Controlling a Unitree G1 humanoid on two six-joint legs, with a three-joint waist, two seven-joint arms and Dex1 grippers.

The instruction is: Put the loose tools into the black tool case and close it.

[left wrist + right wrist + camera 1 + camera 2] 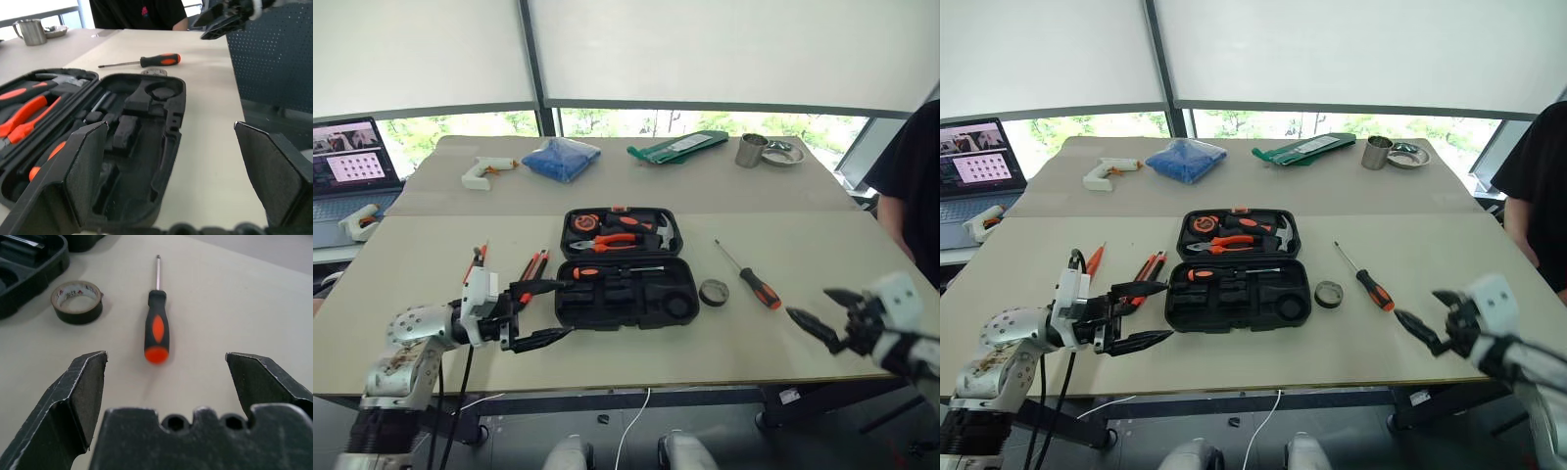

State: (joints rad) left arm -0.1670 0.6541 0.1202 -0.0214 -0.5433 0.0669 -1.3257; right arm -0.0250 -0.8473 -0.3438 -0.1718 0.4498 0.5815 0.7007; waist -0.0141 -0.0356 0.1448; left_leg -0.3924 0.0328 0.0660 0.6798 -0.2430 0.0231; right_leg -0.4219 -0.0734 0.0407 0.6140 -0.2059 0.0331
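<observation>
With both grippers' fingers spread empty, we line our right gripper (166, 377) along the lower-right screwdriver (751, 277), right of the open black tool case (625, 279) at centre frame, left gripper (540, 311) waiting lower left.

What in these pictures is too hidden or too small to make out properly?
- Tools left of the case: in the left eye view, the left gripper covers part of them, so I can't count them.
- Tape roll: in the left wrist view, the case rim hides most of it.
- Person: cut off by the right edge in both eye views.
- Laptop: screen contents too small to read.
</observation>
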